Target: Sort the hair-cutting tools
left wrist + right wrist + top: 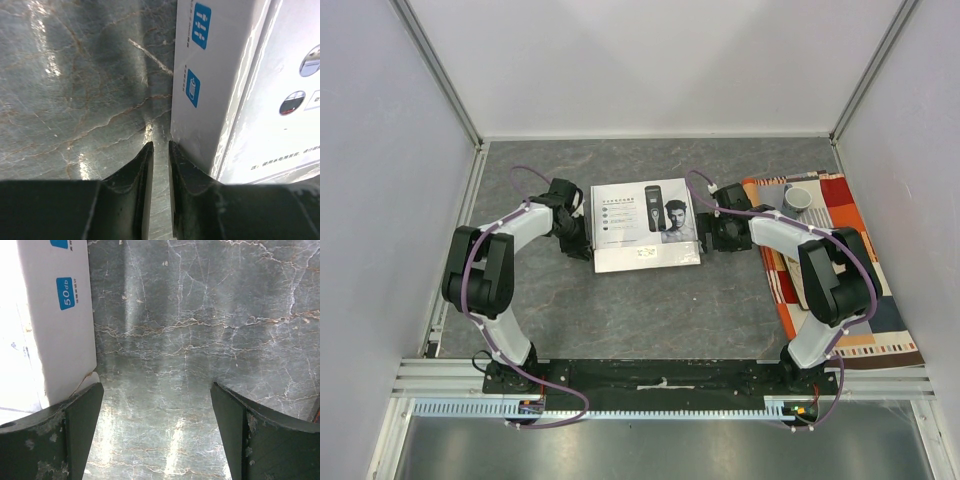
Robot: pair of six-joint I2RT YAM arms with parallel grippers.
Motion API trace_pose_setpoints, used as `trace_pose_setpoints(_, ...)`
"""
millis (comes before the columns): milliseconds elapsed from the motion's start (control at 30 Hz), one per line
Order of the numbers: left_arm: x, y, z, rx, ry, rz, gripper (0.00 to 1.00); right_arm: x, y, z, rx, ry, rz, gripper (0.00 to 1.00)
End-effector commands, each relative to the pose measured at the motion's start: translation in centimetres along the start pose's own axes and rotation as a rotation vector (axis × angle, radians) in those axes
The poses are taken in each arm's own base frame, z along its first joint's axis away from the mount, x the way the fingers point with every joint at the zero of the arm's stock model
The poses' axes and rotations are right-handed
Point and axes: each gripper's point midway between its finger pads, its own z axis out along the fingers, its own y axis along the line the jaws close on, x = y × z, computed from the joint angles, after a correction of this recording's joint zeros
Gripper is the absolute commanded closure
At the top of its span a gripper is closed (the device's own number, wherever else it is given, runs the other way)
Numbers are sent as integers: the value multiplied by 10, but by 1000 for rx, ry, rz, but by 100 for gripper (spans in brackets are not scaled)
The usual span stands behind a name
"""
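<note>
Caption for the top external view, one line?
Left end effector and right end effector flank the closed box on the table.

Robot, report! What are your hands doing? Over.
Left hand nearly shut, empty, beside white box. Right hand open, box's other side. Box closed, no tools showing. Over.

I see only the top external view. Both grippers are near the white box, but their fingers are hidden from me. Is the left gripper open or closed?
Observer: In the left wrist view the left gripper is almost closed, with a thin gap and nothing in it.
Operator: Does it touch the white box?
Observer: One finger stands right beside the box's side wall; real contact I cannot confirm.
Operator: And the right gripper?
Observer: It is wide open, with only bare table between its fingers.
</note>
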Motion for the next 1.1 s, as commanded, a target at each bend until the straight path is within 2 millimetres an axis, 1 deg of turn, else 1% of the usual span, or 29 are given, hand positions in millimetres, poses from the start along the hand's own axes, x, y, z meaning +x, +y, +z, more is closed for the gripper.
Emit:
trace_pose_setpoints(0,9,-13,-1,66,52,29,76,-3,15,-12,-74,-2,-16,3)
trace_pose_setpoints(133,10,-17,-3,89,54,26,76,3,16,-11,-83,11,-13,3)
trace_pose_setpoints(267,11,-22,-3,110,62,28,77,6,21,-10,-111,23,0,3)
trace_pose_setpoints(400,14,-20,-2,104,67,27,77,8,26,-11,-135,26,7,3)
trace_pose_setpoints(600,12,-17,-1,92,58,36,77,15,24,-10,-132,33,17,2)
trace_pose_setpoints(700,11,-15,-1,79,52,38,77,23,23,-8,-131,46,22,2)
trace_pose_setpoints(800,10,-15,-1,77,49,40,77,25,19,-7,-119,40,28,2)
trace_pose_setpoints(867,10,-14,-1,74,51,42,77,24,20,-7,-118,32,25,2)
trace_pose_setpoints(933,9,-13,-1,66,47,43,76,20,16,-7,-95,19,29,2)
trace_pose_setpoints(1033,6,-5,-1,20,32,50,76,14,11,-5,-67,-9,27,2)
trace_pose_setpoints(1067,1,-1,-1,-7,15,49,75,15,10,-3,-63,-10,26,2)
